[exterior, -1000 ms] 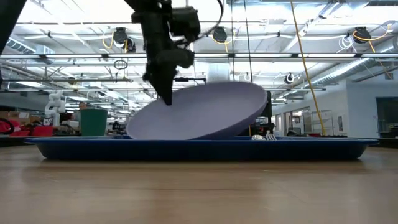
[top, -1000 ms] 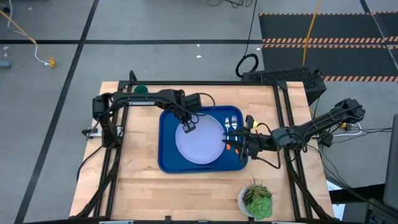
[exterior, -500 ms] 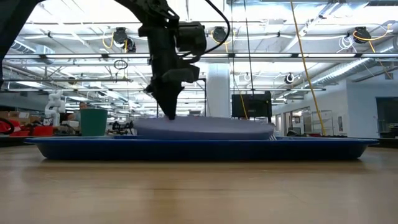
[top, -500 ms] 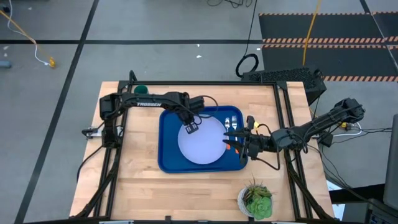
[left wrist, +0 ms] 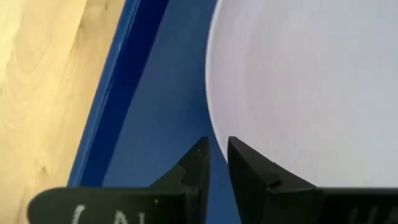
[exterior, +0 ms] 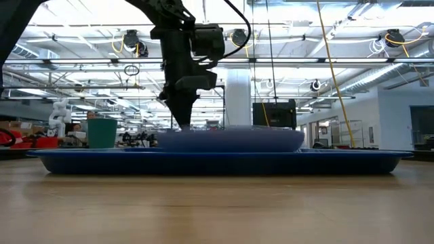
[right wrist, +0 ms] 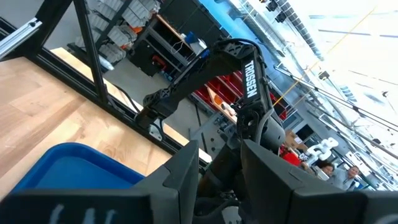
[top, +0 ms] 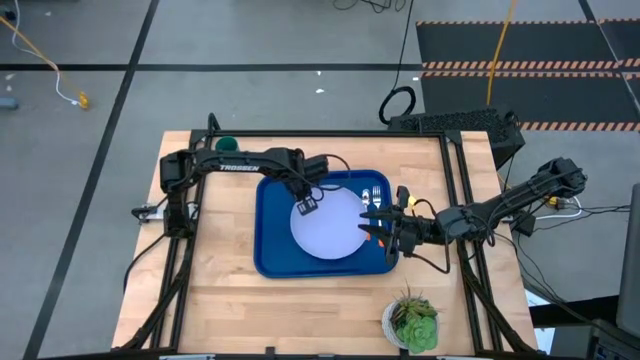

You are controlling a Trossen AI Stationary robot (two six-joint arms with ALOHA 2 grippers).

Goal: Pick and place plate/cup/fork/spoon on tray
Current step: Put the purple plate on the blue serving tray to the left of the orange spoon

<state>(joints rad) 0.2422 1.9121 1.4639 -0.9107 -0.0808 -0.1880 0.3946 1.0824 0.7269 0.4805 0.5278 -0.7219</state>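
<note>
Releasing the plate cleanly is the step in hand: it lies flat in the blue tray, and the left end effector stands at its rim with fingers slightly parted, a narrow gap between them, pinching nothing. A straight upward retreat should avoid dragging the rim. The right end effector hangs at the tray's far side near the fork; it pinches nothing. The cup remains on the table.
</note>
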